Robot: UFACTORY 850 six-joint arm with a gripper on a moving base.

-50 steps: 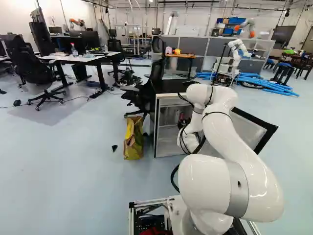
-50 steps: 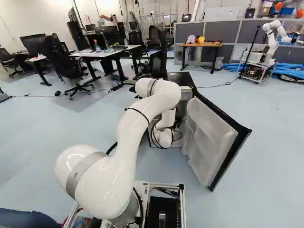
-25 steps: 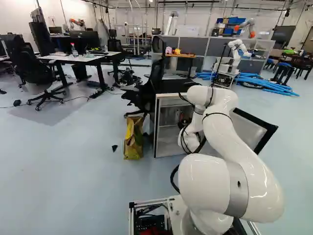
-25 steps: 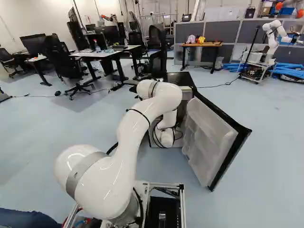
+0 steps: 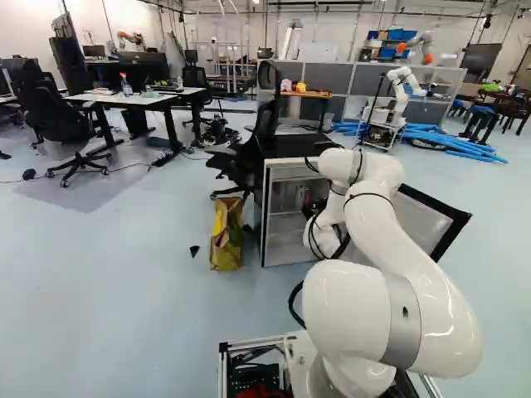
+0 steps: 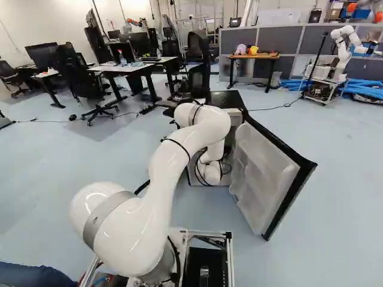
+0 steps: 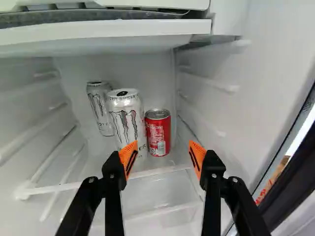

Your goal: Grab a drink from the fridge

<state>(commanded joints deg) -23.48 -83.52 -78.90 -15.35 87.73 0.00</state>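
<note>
Red metal: one short can (image 7: 158, 132) stands upright on the fridge shelf (image 7: 162, 171), close beside the front silver can (image 7: 127, 120); a rear silver can (image 7: 100, 108) stands behind that one. Any of the three would answer as the drink. The gripper (image 7: 163, 153) is released, its fingers spread wide with nothing grasped, short of the cans and facing the front pair.

Progress, as judged: access is achieved — door (image 6: 266, 173) open, arm (image 6: 173, 156) reaching into the fridge (image 5: 291, 147). Outstanding: choosing one can, advancing, closing on it, lifting and withdrawing.

Clearances: the front pair leaves little room for a finger between them, so a careless approach could knock the neighbour. The shelf's front edge lies low across the approach and may catch a fingertip. Overhead, the white compartment (image 7: 98, 34) limits the lift — a modest raise seems advisable. The side wall (image 7: 216, 98) stands apart from the red can, leaving some room there for one finger.
</note>
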